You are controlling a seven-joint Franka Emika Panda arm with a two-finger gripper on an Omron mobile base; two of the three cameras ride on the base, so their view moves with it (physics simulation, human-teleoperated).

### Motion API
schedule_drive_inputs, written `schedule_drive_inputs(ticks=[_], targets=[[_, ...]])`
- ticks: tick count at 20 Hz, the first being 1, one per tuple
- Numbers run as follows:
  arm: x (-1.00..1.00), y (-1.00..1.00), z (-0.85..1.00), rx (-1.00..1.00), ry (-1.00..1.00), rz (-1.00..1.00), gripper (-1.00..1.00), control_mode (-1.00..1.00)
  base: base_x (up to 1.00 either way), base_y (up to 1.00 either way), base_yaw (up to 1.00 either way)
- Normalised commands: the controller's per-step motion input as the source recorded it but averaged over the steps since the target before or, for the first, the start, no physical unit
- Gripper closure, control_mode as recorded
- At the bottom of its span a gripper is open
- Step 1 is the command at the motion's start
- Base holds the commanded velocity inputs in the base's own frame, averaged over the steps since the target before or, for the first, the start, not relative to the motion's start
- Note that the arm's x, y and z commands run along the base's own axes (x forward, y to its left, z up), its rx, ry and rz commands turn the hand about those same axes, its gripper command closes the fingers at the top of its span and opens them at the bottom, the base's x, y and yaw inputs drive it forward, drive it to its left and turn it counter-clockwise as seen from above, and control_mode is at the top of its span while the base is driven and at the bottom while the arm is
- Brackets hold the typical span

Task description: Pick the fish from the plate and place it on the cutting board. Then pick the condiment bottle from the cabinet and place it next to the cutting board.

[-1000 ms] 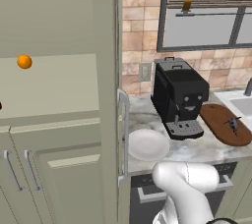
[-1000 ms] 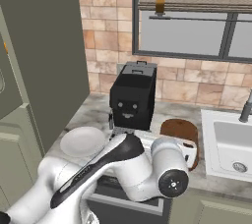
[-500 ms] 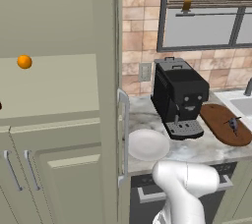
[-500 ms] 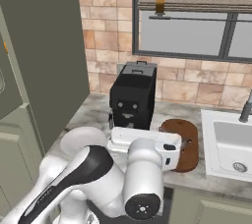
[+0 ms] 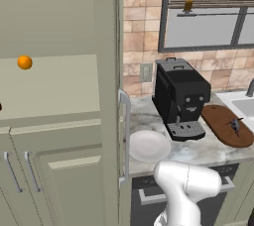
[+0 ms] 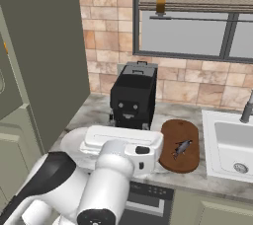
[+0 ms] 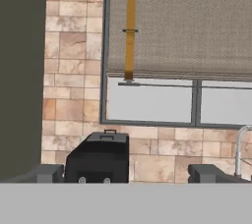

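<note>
The small grey fish (image 6: 182,147) (image 5: 234,126) lies on the oblong dark brown cutting board (image 6: 188,162) (image 5: 218,118), right of the black coffee machine (image 6: 132,95). The white plate (image 5: 149,145) (image 6: 73,140) sits bare to that machine's left. My gripper (image 7: 127,174) is open with nothing between its fingertips (image 7: 47,173); it hovers level in front of the plate and faces the coffee machine. Its white hand (image 6: 123,142) covers part of the plate. The sage-green cabinet (image 5: 54,86) has its door open. A dark sliver at the shelf's left edge may be the condiment bottle (image 5: 1,106).
An orange ball (image 5: 25,62) sits on the cabinet shelf. The open cabinet door (image 5: 111,96) with its silver handle (image 5: 126,136) juts out left of the plate. A sink (image 6: 232,145) with a faucet (image 7: 240,149) lies right of the board. A window with a blind (image 7: 187,31) is behind.
The arm has swung in the right base view, bringing the white hand up level in front of the plate. The fish, board and plate have not moved.
</note>
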Motion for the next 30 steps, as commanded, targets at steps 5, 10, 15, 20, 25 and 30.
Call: schedule_drive_inputs(ticks=[5,10,15,20,25,30], targets=[[-0.23,0.42,0.21,-0.11,-0.1,-0.11,-1.0,-1.0,0.0,0.0,0.0],[-0.28,0.26,0.09,-0.09,-0.15,-0.03,-1.0,-1.0,0.0,0.0,0.0],[-0.35,0.38,0.01,-0.09,-0.17,0.0,-1.0,-1.0,0.0,0.0,0.0],[-0.28,0.61,0.0,-0.11,-0.13,-0.02,-1.0,-1.0,0.0,0.0,0.0],[-0.14,0.73,0.0,-0.12,-0.08,-0.06,-1.0,-1.0,0.0,0.0,0.0],[0.0,0.68,0.0,-0.1,-0.08,-0.1,-1.0,-1.0,0.0,0.0,0.0]])
